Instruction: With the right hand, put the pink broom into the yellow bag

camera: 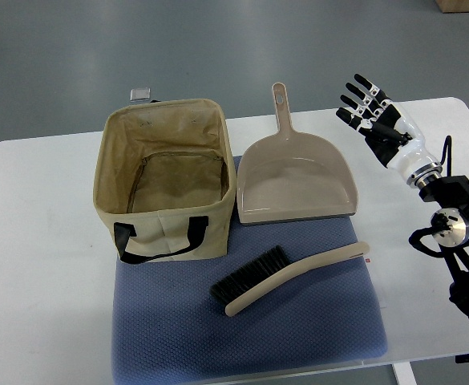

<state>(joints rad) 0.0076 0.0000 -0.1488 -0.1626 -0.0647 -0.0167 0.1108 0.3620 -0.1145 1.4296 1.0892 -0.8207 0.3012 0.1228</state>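
Note:
A pale pink-beige hand broom (pixel 290 277) with black bristles lies on the blue mat (pixel 162 329), its handle pointing right. The yellowish fabric bag (pixel 163 180) with black handles stands open at the mat's back left, with nothing visible inside it. My right hand (pixel 370 112) hovers over the table at the back right, fingers spread and holding nothing, well apart from the broom. The left arm does not show.
A matching dustpan (pixel 294 176) lies right of the bag, its handle pointing away from me. The white table (pixel 34 265) bears everything. A small grey object (pixel 140 94) sits behind the bag. Grey floor lies beyond.

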